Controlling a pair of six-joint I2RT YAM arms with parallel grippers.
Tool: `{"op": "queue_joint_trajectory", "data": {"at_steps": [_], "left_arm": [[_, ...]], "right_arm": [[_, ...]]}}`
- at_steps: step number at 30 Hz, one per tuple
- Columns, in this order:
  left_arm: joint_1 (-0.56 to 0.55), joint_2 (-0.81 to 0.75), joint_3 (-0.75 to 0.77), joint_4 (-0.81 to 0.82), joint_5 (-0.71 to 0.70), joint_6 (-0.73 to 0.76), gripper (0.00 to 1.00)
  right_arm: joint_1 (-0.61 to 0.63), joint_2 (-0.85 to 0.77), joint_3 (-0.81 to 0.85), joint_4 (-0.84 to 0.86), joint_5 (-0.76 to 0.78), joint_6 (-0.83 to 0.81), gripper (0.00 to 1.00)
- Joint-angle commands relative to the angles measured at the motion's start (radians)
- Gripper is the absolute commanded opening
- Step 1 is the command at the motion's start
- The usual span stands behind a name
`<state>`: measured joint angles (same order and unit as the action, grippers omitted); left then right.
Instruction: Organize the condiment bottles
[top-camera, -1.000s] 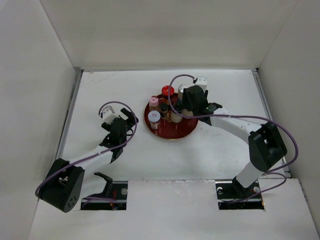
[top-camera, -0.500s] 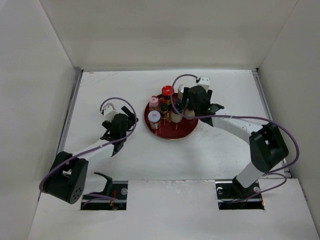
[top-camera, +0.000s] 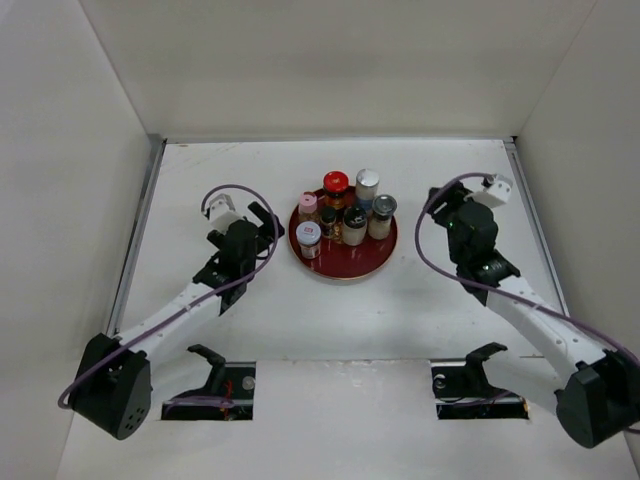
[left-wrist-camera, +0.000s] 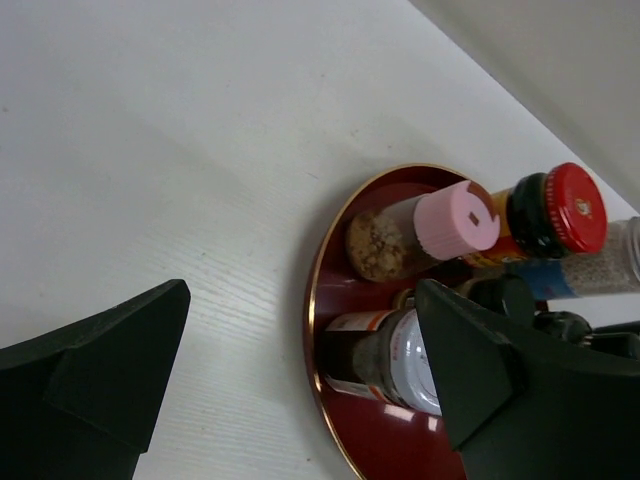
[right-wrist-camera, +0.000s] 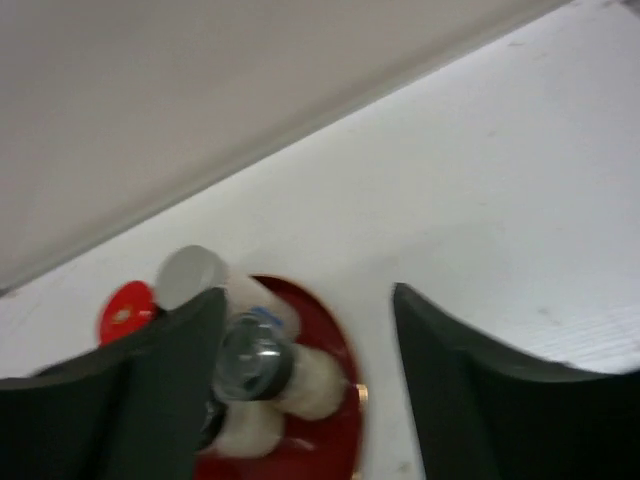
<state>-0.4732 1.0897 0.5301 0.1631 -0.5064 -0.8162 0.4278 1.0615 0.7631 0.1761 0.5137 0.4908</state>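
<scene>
Since a second ago the right claw (top-camera: 447, 205) has pulled off the tray toward the tabletop's right edge. The left claw (top-camera: 262, 228) has edged closer to the tray's left rim.

I count seven condiment bottles (top-camera: 354, 218), all upright with their long axes vertical. They are bunched on the far half of the red tray (top-camera: 350, 264), which sits midway between the left and right edges of the tabletop (top-camera: 430, 300), somewhat toward the far edge. The pink-capped shaker (left-wrist-camera: 455, 215) shows tan granules, the red-capped bottle (left-wrist-camera: 570, 208) stands just behind it, and the silver-lidded jar (top-camera: 383, 206) has a cream body.

The cluster lies between the two claws. The left one is just beside the tray, with the pink-capped shaker straight ahead of it, and the right one stands well apart. Both claws are spread wide and hold nothing. I judge the left arm better placed for the next reach.
</scene>
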Motion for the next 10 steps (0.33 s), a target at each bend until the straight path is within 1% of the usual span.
{"op": "queue_joint_trajectory", "data": {"at_steps": [1,2,3,4,5,7,8,9,10], "left_arm": [[-0.032,-0.05,0.059,-0.077,-0.034,0.025,1.0],[-0.038,-0.062,0.065,-0.089,-0.034,0.037,1.0],[-0.046,-0.073,0.071,-0.097,-0.034,0.051,1.0],[-0.055,-0.083,0.076,-0.106,-0.035,0.069,1.0],[-0.066,-0.094,0.082,-0.114,-0.037,0.084,1.0],[-0.087,-0.109,0.09,-0.126,-0.055,0.11,1.0],[-0.103,-0.111,0.096,-0.132,-0.069,0.123,1.0],[-0.115,-0.105,0.103,-0.143,-0.087,0.133,1.0],[-0.124,-0.097,0.114,-0.157,-0.107,0.146,1.0]], "right_arm": [[-0.057,-0.064,-0.158,0.175,0.023,0.121,0.61],[-0.082,-0.087,-0.189,0.181,0.028,0.147,0.52],[-0.105,-0.106,-0.215,0.178,0.026,0.169,0.44],[-0.126,-0.121,-0.232,0.171,0.02,0.181,0.39],[-0.145,-0.133,-0.248,0.158,0.016,0.192,0.36],[-0.166,-0.138,-0.261,0.135,-0.007,0.198,0.36],[-0.174,-0.136,-0.263,0.123,-0.02,0.198,0.37],[-0.175,-0.133,-0.269,0.115,-0.024,0.204,0.41],[-0.174,-0.133,-0.278,0.114,-0.024,0.209,0.48]]}}
